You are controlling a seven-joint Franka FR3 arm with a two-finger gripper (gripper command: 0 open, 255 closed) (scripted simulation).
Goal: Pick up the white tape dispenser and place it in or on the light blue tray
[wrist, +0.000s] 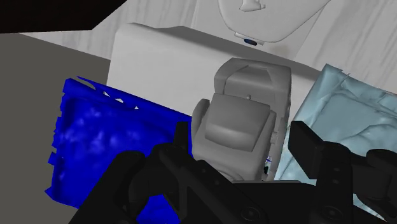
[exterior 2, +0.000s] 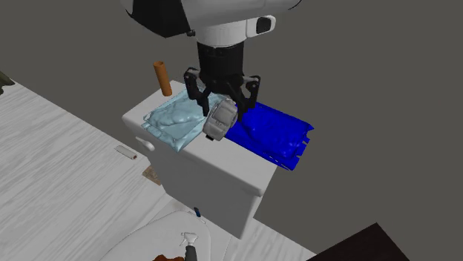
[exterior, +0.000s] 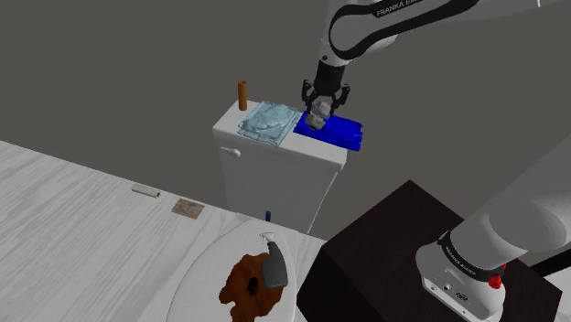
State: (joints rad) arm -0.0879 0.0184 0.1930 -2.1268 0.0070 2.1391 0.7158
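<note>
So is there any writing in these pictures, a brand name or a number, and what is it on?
"FRANKA EM...": on the white robot arm's upper link, shoulder view; the rest curves out of sight.
"FRANKA EMIKA": small, on the arm's white base joint by the dark stand.
Nothing readable on the grey blocky tape dispenser; no numbers or signs elsewhere.

**A:** so what's sitting where on that tank (exterior 2: 215, 178)?

**B:** going by the second exterior view, the tray (exterior 2: 174, 119) is lying on the lid's left half. The mat (exterior 2: 271, 130) is lying on the right half and hanging over the end. The peg (exterior 2: 161, 77) is standing behind the tray, and the gripper (exterior 2: 222, 107) is clamping the tape dispenser (exterior 2: 220, 121) over their seam.

**A:** and in front?

**B:** a spray bottle (exterior: 274, 265) is lying on the toilet seat (exterior: 206, 274).
</note>
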